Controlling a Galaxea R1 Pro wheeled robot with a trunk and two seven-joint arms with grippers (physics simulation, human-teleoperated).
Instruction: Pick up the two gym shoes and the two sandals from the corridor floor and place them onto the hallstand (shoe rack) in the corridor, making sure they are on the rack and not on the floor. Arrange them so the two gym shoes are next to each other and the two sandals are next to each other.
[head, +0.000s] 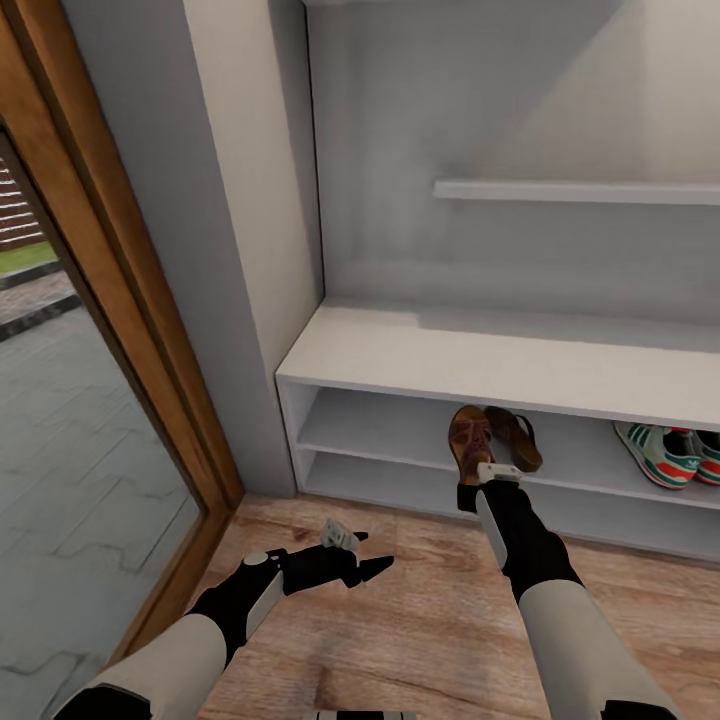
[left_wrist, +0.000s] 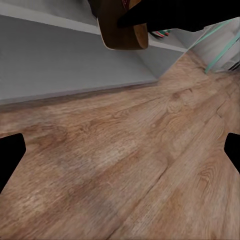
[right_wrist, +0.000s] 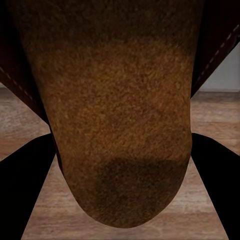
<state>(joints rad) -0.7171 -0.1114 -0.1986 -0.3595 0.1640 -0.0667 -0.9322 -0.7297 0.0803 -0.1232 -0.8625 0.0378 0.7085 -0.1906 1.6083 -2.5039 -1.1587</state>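
Plainly, the right gripper (head: 478, 478) is clamped on the heel of one brown sandal (head: 469, 441), holding it at the front edge of the hallstand (head: 420, 352) beside the second sandal (head: 516, 437) lying on the shelf. Further right on that shelf sit the gym shoes (head: 668, 452), their green stripes showing but no readable lettering. Low over the corridor floor (head: 420, 620), the left gripper (head: 372, 560) hangs spread apart and empty.

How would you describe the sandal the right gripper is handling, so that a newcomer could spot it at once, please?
Start at the pale hallstand and look at the upper of its two low shelves. Two brown sandals lie near the middle; the one meant is the left one, its heel overhanging the shelf edge at the right gripper.
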